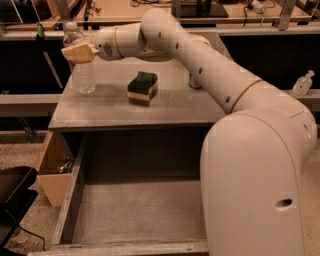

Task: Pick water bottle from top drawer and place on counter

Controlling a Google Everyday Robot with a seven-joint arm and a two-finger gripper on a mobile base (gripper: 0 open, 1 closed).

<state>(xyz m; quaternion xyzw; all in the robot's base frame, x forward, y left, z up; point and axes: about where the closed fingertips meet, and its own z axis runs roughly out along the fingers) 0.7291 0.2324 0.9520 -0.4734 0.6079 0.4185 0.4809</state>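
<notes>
You are looking at a workshop with a grey metal counter (pixel 175 107) in the middle and a tan workbench (pixel 150 10) behind it. The water bottle (pixel 84 77) stands upright on the counter, close to its left edge, with its white cap at the top. The gripper (pixel 79 52) sits right at the bottle's shoulder, touching or nearly touching it. You cannot tell from here whether it is clamped on the bottle or has let go.

To the right of the bottle, a little nearer you, a green and yellow sponge (pixel 142 87) lies flat. Further right of the bottle, a silver can (pixel 194 82) peeks out from behind the arm. Below and in front of the bottle, the top drawer (pixel 140 210) is pulled open, and what shows of its floor is bare.

Judge the task as nearly done: the bottle is out of the drawer and its base rests on the counter. What is left, as far as you can see, is to let go, if that has not been done already, and lift the gripper clear without tipping the bottle.
</notes>
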